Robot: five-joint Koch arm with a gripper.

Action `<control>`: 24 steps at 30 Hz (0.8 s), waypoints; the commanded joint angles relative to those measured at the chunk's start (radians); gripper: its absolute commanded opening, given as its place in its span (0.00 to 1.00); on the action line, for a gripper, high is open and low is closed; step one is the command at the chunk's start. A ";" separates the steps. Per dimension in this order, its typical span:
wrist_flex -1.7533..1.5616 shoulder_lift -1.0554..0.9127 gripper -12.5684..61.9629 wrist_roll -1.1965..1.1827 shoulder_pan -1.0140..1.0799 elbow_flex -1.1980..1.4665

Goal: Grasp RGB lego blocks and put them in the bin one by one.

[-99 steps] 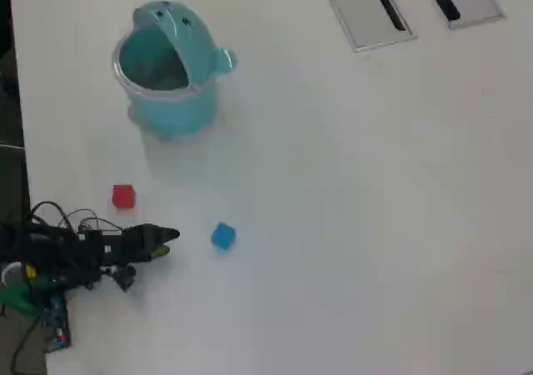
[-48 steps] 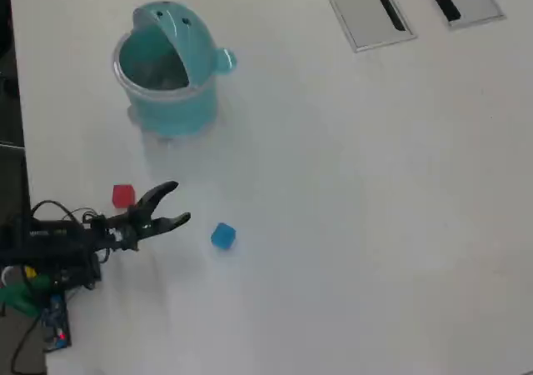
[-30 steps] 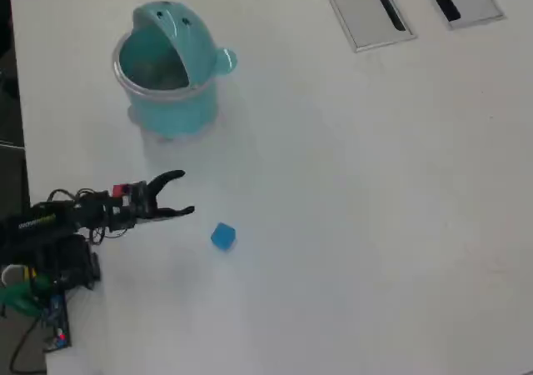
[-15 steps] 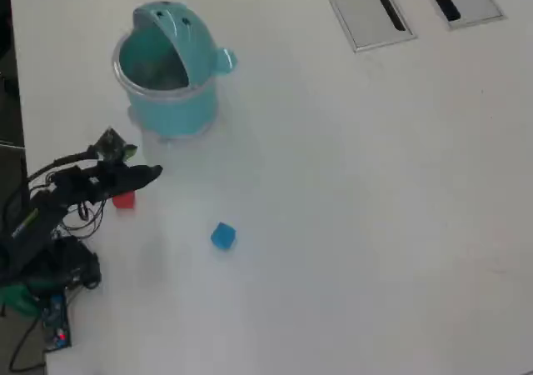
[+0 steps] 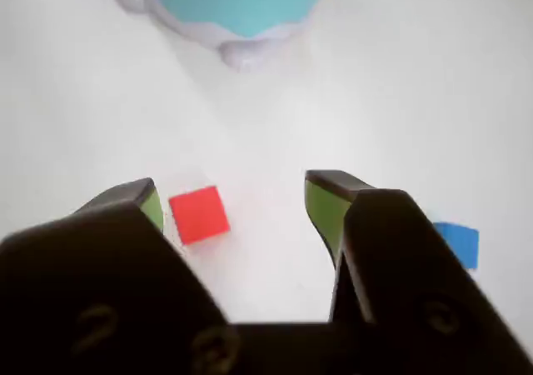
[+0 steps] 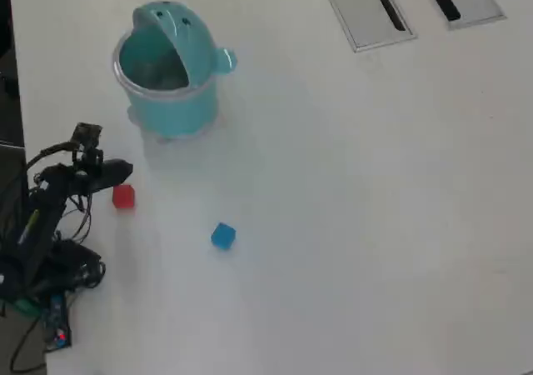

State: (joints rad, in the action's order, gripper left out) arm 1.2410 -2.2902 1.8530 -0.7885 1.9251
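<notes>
Pincer [image 5: 237, 204] jaws spread apart | red block [image 5: 199, 214] between them; white table [image 6: 350, 208]

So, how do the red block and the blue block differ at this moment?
The red block lies right by the gripper, between its open jaws in the wrist view; the blue block lies apart, outside them. Red is nearer the bin than blue. Both are small cubes resting on the table.
</notes>
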 commanded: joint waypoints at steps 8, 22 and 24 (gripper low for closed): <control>-0.158 -0.074 0.58 0.031 -0.109 0.137; -0.360 -0.063 0.58 0.026 -0.160 0.407; -0.399 -0.060 0.58 0.028 -0.160 0.442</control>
State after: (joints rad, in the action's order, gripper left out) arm 0.9066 -2.2902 1.8776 -0.9357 2.3945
